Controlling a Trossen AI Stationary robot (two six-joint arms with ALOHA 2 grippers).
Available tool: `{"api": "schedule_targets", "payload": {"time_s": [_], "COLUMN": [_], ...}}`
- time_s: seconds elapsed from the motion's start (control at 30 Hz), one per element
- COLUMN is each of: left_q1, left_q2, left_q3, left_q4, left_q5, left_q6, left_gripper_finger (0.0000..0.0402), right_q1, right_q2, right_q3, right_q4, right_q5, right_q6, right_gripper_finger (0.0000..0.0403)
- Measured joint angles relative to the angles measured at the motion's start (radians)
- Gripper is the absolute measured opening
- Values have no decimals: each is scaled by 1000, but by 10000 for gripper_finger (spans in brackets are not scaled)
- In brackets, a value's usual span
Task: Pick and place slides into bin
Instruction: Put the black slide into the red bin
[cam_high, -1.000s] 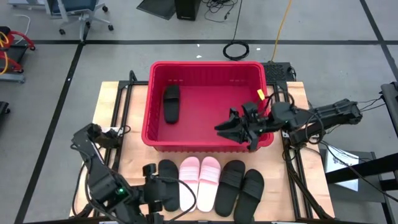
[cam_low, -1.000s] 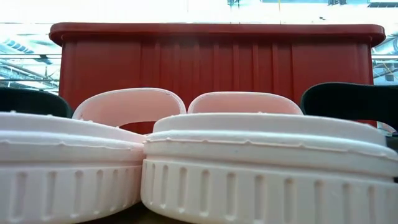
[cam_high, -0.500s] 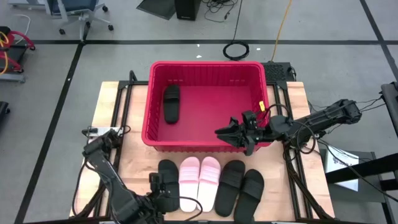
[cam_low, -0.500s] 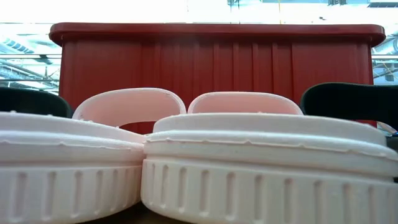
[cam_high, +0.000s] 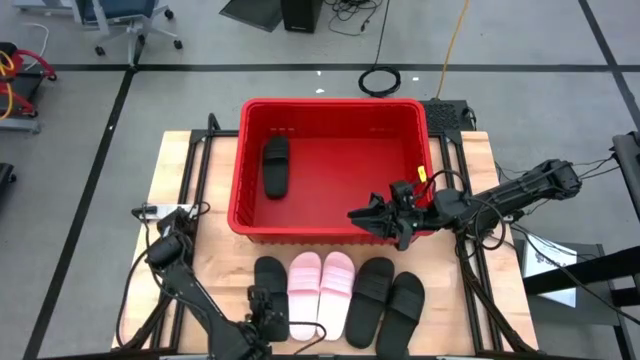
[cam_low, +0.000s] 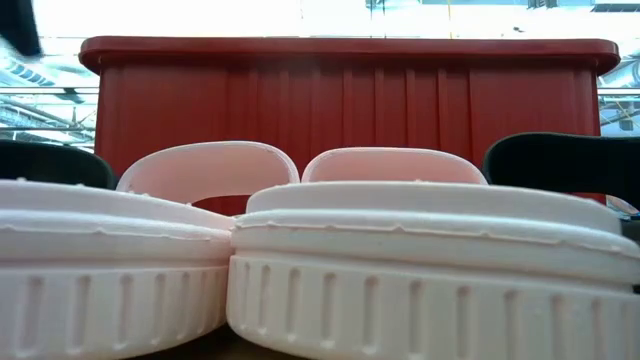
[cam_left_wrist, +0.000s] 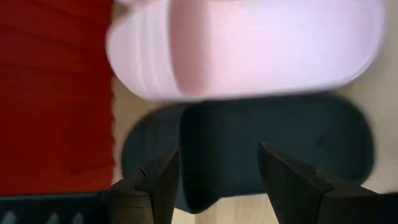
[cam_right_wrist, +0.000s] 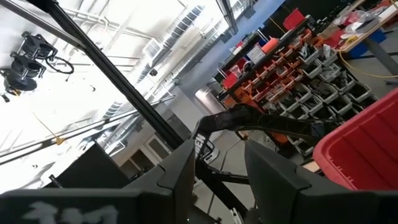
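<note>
The red bin (cam_high: 250, 215) stands at the table's middle with one black slide (cam_high: 275, 165) lying flat on its floor. Along the near edge a row lies sole-down: a black slide (cam_high: 270, 285), two pink slides (cam_high: 304, 285) (cam_high: 337, 285), and two more black slides (cam_high: 373, 290) (cam_high: 406, 303). My left gripper (cam_high: 268, 312) is open over the leftmost black slide's middle, one finger toward each end. My right gripper (cam_high: 358, 215) is open and empty, above the bin's near wall toward the right.
In the low view the two pink slides (cam_low: 400, 270) fill the foreground, with the bin's wall (cam_low: 350, 100) behind them. The right wrist view shows only the room and a corner of the bin (cam_right_wrist: 367, 137). Bare wood lies left of the bin (cam_high: 190, 180).
My left gripper has come down toward the leftmost black slide's middle, its arm stretching out low. My right gripper has sunk slightly by the bin's near wall. No slide has moved.
</note>
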Motion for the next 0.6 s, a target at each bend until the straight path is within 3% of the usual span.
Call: {"api": "schedule_targets", "payload": {"time_s": [0.23,0.6], "left_q1": [6,48], "left_q2": [0,-1], "left_q3": [-154,-171], "left_q4": [16,52], "left_q5": [50,24], "left_q6": [-86,-30], "left_gripper_finger": [185,137], "right_q1": [0,7], "right_q2": [0,0], "right_q3": [0,0], "right_q4": [1,15], "right_q5": [-1,-1], "right_q6": [25,26], "right_gripper_finger": [130,130]}}
